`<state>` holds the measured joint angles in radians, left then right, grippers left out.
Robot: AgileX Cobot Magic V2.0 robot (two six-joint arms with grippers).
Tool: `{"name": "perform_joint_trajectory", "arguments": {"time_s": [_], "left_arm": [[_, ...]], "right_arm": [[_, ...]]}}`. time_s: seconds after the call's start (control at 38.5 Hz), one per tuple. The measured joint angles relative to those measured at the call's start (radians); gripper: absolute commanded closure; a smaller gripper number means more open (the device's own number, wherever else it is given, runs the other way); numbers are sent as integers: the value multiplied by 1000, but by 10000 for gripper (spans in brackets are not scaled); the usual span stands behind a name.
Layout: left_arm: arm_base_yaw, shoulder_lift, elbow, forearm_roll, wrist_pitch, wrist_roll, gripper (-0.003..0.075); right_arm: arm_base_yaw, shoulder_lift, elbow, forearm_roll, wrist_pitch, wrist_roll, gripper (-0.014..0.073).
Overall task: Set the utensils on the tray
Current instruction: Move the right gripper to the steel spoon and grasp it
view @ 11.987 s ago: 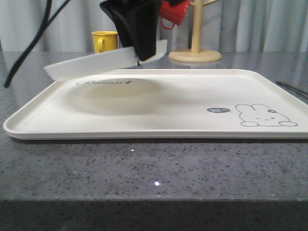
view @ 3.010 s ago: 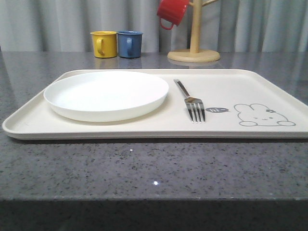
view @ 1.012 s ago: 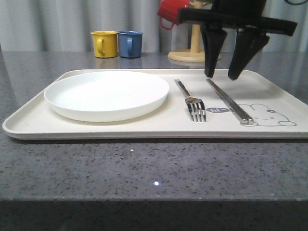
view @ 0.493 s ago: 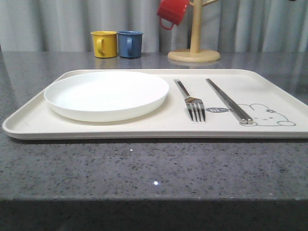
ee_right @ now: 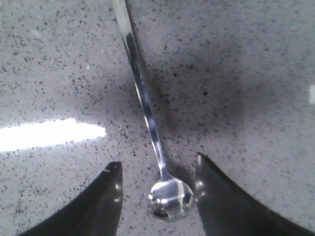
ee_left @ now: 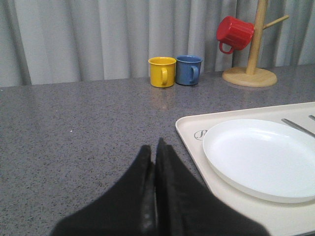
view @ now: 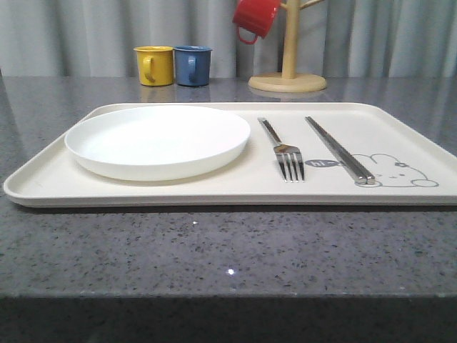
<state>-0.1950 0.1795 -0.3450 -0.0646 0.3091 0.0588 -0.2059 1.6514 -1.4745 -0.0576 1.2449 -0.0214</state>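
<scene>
The cream tray [view: 57,179] lies across the table with a rabbit drawing at its right end. On it rest the white plate [view: 157,139] at the left, the metal fork [view: 283,151] in the middle and the flat metal chopsticks [view: 340,151] to the fork's right. The left wrist view shows the plate [ee_left: 261,157] and tray rim [ee_left: 189,140] beside my left gripper [ee_left: 153,152], which is shut and empty over bare table. My right gripper [ee_right: 156,169] is open above the metal spoon [ee_right: 170,196] lying on the grey tabletop, its bowl between the two fingers.
A yellow mug [view: 156,65] and a blue mug [view: 193,65] stand behind the tray. A red mug [view: 255,18] hangs on a wooden mug tree [view: 289,71] at the back. Grey speckled tabletop surrounds the tray.
The plate, then the fork, then the chopsticks have come to lie on the tray. Earlier the right gripper hung open above the chopsticks; it has since left the front view.
</scene>
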Motion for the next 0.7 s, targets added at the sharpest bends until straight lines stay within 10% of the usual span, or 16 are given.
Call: {"name": "perform_joint_trajectory", "arguments": {"time_s": [0.7], "left_arm": [[0, 0, 0, 0, 0, 0, 738]], "right_arm": [[0, 167, 2, 7, -36, -29, 258]]}}
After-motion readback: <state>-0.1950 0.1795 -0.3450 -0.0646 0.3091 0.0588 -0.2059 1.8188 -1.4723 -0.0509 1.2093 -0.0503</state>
